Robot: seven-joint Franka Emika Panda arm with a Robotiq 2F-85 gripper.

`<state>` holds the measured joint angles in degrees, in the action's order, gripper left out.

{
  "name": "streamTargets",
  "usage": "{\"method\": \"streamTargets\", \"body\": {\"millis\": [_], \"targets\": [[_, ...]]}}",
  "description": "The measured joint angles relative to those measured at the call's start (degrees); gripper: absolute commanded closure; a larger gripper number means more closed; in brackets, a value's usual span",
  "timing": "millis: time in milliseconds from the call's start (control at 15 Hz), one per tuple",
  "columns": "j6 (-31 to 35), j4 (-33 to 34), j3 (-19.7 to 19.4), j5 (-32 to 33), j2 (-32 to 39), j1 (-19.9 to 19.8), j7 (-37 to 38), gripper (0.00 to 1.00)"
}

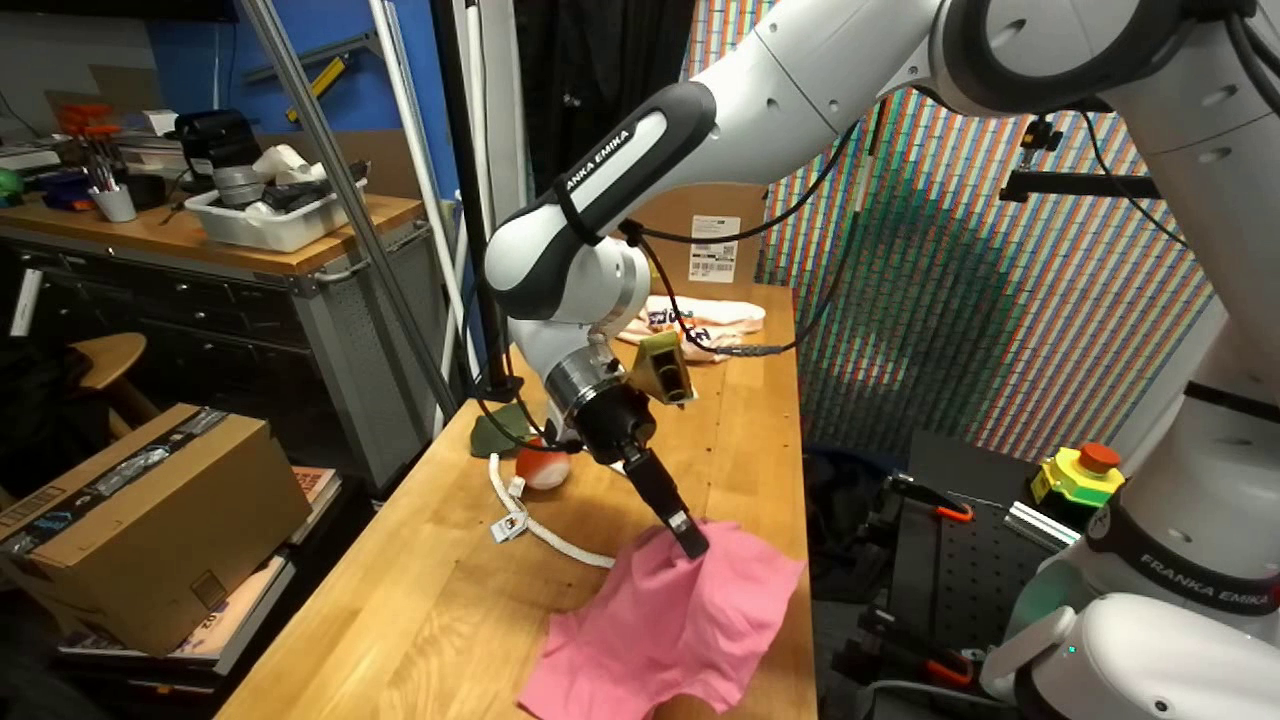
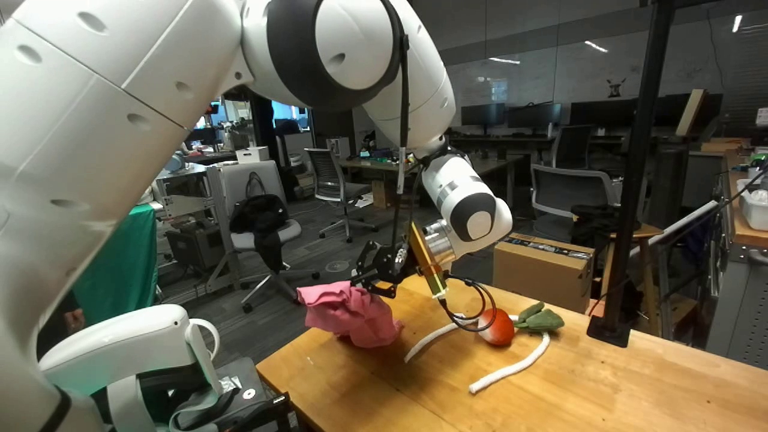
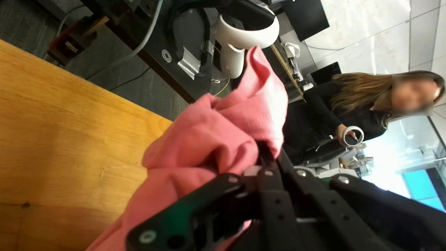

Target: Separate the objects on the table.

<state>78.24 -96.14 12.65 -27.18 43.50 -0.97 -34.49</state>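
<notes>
My gripper (image 1: 692, 537) is shut on the pink cloth (image 1: 675, 625) over the near part of the light-wood table (image 1: 420, 590). The cloth hangs in folds from the fingertips in both exterior views (image 2: 348, 312); whether its lower part touches the table I cannot tell. In the wrist view the pink cloth (image 3: 209, 136) bunches around the nearly closed fingers (image 3: 273, 150). A white cord (image 1: 555, 540) lies beside the cloth, near a round red-and-white item (image 2: 498, 328) and a green item (image 2: 542, 319). The white cloth with orange-red print (image 1: 700, 318) lies toward the table's far end, partly hidden by the arm.
A black post (image 2: 637, 180) stands at the table's edge beside the green item. A cardboard box (image 1: 720, 225) stands at the table's far end, and another box (image 1: 180, 530) sits lower beside the table. A person (image 3: 348, 101) holding a controller shows in the wrist view.
</notes>
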Motion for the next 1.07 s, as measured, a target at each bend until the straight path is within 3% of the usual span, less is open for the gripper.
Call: {"method": "streamTargets", "body": {"millis": [67, 200, 800, 867, 1067], "targets": [[0.0, 0.0, 0.0, -0.1, 0.0, 0.0, 0.0, 0.99], [0.4, 0.0, 0.0, -0.1, 0.0, 0.1, 0.0, 0.71], [3.3, 0.0, 0.0, -0.1, 0.0, 0.4, 0.5, 0.05], [3.6, 0.0, 0.0, -0.1, 0.0, 0.4, 0.7, 0.00], [5.9, 0.0, -0.3, 1.2, -0.1, 0.6, 2.2, 0.00]]}}
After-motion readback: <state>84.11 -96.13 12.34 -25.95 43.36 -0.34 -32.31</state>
